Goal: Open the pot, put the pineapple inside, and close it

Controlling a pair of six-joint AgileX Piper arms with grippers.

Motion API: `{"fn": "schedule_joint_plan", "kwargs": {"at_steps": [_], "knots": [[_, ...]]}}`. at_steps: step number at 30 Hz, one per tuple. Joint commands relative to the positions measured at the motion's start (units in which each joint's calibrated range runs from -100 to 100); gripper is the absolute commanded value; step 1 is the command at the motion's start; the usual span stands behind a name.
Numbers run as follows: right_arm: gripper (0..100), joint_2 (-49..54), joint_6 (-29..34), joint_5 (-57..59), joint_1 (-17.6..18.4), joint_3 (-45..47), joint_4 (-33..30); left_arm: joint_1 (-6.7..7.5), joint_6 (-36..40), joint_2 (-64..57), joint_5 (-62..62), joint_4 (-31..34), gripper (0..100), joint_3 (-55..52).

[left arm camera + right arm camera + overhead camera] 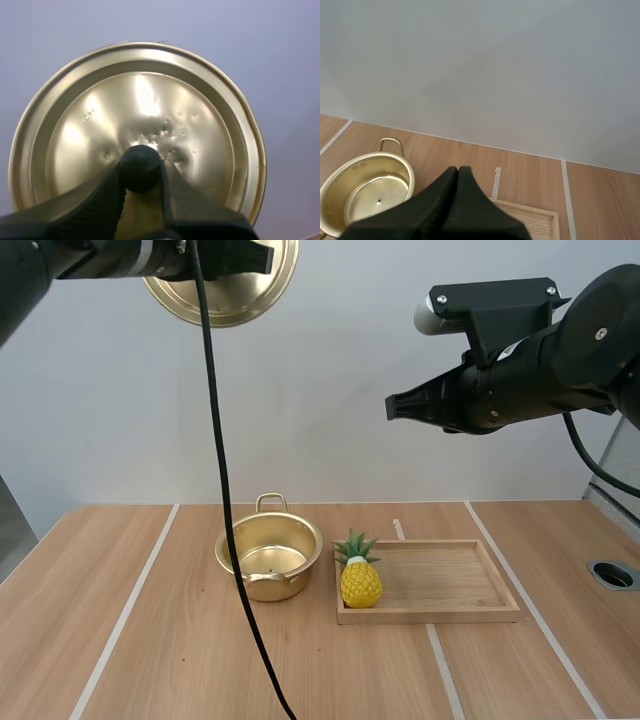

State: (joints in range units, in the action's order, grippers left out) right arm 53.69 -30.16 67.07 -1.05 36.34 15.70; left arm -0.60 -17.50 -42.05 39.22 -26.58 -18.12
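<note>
This is looking like a robotics lab, not a kitchen. A black left arm and right arm are reaching out over a wooden desk, which is carrying white tape lines and a round cable port. A plain pale wall is closing off the back. A few props are sitting staged: a pot, a toy-like pineapple and a tray.

Illumination is bright, even and diffuse, arriving from overhead. The table shows only faint, soft-edged shadows beneath the pot and the pineapple. The lid carries white specular glare near its centre.
</note>
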Motion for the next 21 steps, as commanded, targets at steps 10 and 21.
{"fn": "schedule_joint_plan", "kwargs": {"at_steps": [10,21], "knots": [[0,0.2,-0.4,2.5,-0.2,-0.6,1.8,-1.88,11.6,-7.8,-2.9,6.3,0,0.4],[0,0.2,-3.8,4.3,-0.2,-0.6,4.7,-3.63,16.7,-10.8,1.1,6.3,0,0.4]]}}
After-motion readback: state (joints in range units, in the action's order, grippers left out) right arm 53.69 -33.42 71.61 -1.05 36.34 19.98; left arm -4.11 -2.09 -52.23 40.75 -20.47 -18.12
